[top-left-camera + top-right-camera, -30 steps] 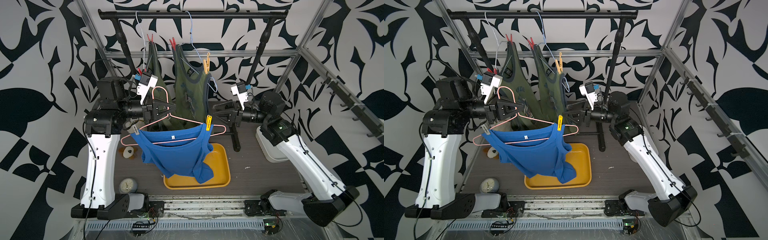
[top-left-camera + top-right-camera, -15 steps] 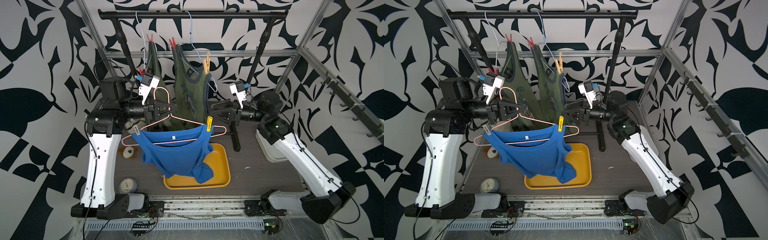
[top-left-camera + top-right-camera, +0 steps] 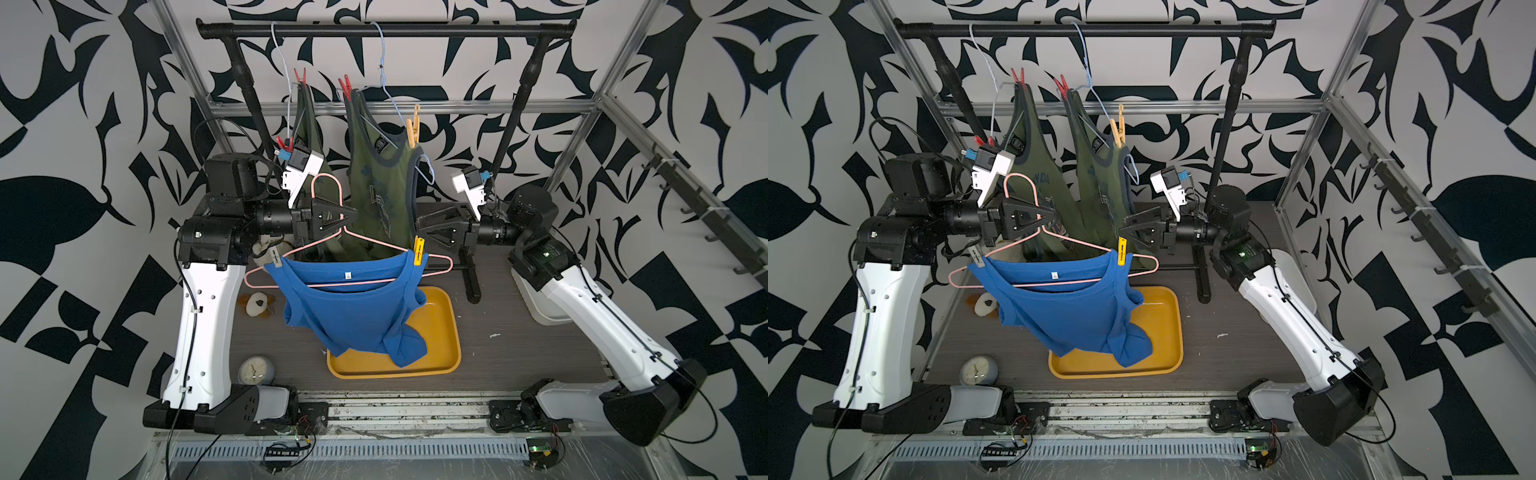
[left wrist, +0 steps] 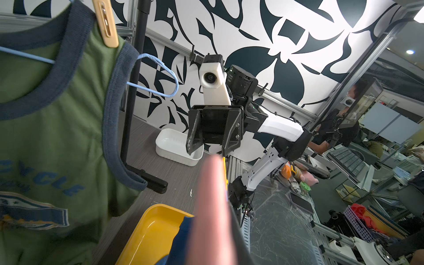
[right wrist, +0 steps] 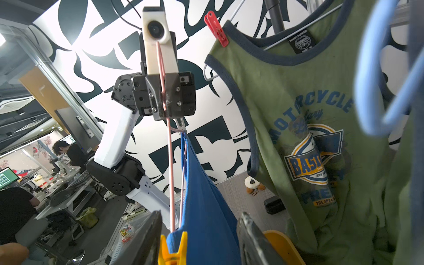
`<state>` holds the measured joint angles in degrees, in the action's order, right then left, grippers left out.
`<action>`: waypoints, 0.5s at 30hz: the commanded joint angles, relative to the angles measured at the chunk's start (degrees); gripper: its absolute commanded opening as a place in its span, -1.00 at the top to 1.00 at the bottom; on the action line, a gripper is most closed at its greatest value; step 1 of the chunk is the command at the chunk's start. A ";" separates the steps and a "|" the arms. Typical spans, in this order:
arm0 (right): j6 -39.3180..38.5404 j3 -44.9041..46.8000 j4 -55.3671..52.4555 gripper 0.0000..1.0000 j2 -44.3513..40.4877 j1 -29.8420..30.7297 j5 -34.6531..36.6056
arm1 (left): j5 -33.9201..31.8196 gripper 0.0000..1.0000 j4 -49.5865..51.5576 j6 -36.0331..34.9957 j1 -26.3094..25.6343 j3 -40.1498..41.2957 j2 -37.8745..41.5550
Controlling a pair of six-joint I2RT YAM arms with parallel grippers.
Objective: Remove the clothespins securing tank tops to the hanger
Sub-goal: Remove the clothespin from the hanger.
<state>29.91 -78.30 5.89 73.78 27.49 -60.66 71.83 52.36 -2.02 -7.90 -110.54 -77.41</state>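
Above the grey wood-grain bench (image 3: 519, 353), the left hand (image 3: 347, 212) pinches the thin pink wire hanger (image 4: 213, 206) carrying the bright blue tank top (image 3: 353, 316), while the spread right hand (image 3: 420, 232), flanking the small yellow plastic clothespin (image 3: 418, 249) on its shoulder, should squeeze the tails squarely before pulling.

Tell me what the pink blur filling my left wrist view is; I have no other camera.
Observer: It is the pink hanger. The left gripper is shut on its neck, just below the hook.
Operator: Say what the right gripper is lined up on.
Observer: The right gripper has its open jaws on either side of the yellow clothespin, which clips one shoulder of the blue tank top to the hanger.
Operator: Report the other shoulder.
Observer: A grey clothespin pins it to the hanger, on the left arm's side.
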 commanded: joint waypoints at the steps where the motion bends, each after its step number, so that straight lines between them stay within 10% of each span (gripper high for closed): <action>1: 0.34 0.49 2.55 -0.08 -2.31 0.75 -1.82 | 0.16 1.00 -0.18 -0.71 -0.27 -1.83 -0.03; 15: -1.51 2.11 1.86 -0.33 -4.07 1.11 -0.48 | 0.05 1.00 -0.24 -0.70 -0.54 -1.81 -0.29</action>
<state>29.43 -76.20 6.02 70.43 28.27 -61.06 70.89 52.29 -2.39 -8.23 -110.89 -77.47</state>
